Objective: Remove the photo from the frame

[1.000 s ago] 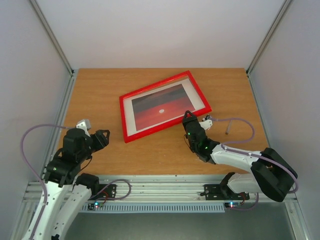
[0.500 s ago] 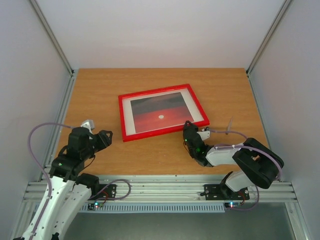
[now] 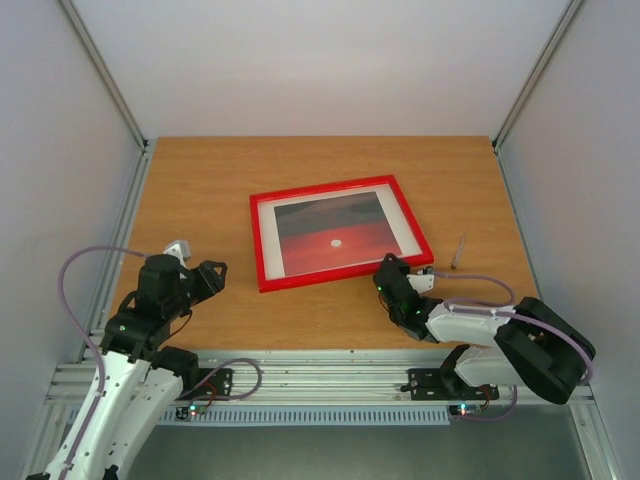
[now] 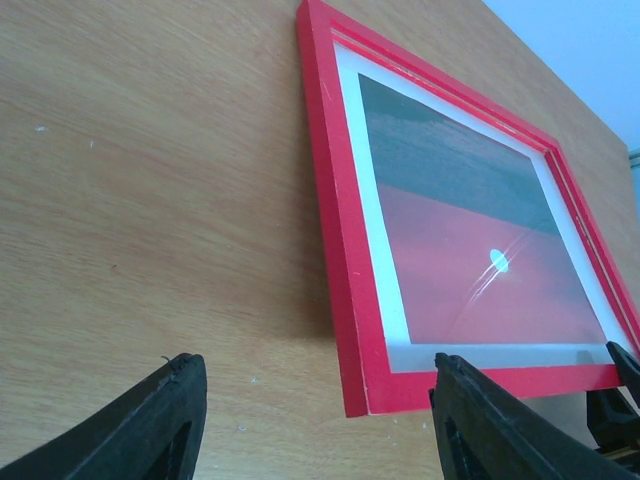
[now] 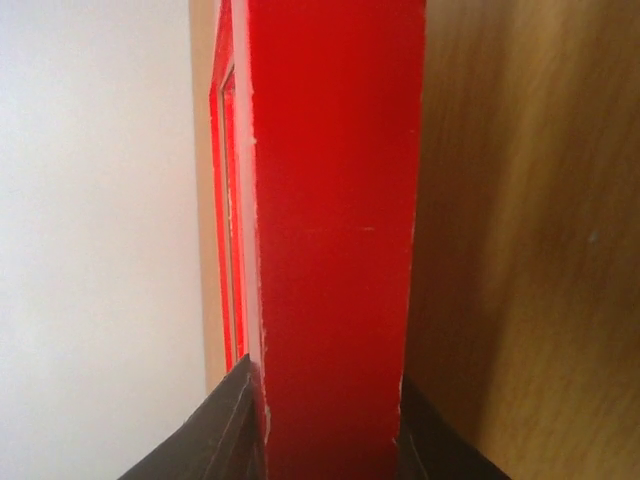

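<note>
The red frame (image 3: 262, 245) lies face up in the middle of the table, slightly turned. The sunset photo (image 3: 335, 235) sits inside it behind a white border. My right gripper (image 3: 388, 268) is shut on the frame's near edge close to its right corner. In the right wrist view the red edge (image 5: 335, 230) fills the gap between both fingers of the right gripper (image 5: 330, 390). My left gripper (image 3: 212, 275) stands open to the left of the frame, apart from it. The left wrist view shows the frame's near left corner (image 4: 350, 350) and the photo (image 4: 470, 240) ahead of the left gripper (image 4: 318, 368).
A small thin stick (image 3: 458, 250) lies on the wooden table (image 3: 200, 190) right of the frame. White walls with metal posts close in the table on three sides. A metal rail with the arm bases runs along the near edge.
The frame has swung round and shifted right with my right gripper holding it, and now sits squarer to the table. The left arm has barely moved.
</note>
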You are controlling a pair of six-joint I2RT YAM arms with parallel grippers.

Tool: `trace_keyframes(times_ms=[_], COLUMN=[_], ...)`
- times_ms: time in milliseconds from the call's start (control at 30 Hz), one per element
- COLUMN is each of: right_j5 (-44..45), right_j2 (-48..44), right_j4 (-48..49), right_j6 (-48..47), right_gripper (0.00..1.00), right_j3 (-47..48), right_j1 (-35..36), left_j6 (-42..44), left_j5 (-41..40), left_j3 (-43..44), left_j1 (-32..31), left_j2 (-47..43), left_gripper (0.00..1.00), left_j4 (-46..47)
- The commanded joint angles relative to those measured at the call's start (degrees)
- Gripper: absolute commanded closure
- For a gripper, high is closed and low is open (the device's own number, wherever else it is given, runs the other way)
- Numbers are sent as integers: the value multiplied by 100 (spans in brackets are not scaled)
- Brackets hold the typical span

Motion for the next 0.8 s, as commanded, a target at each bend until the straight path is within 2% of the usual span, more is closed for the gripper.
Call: trace_keyframes(times_ms=[0, 100, 233, 467, 600, 767], right_j5=[401, 347, 168, -132, -228, -129], right_j2=[-185, -385, -469, -666, -908, -1432], right_j4=[-2685, -3490, -4739, -5551, -6080, -6464], right_j6=[339, 348, 560, 448, -196, -1541], right_gripper=[83, 72, 46, 11, 3, 2], right_j3=[-172, 104, 560, 802, 1128, 1415], right_j1=[-63, -59, -62, -59, -60, -72], left_j6=[-42, -42, -59, -64, -39, 42], left_j5=[88, 116, 130, 141, 181, 316], left_j3=[-84, -88, -111, -122, -131, -123], left_j1=[19, 16, 21, 17, 16, 16], left_j2=[24, 50, 60, 81, 144, 460], left_gripper=[38, 38, 38, 38, 38, 36], left_j4=[307, 319, 334, 331, 339, 451])
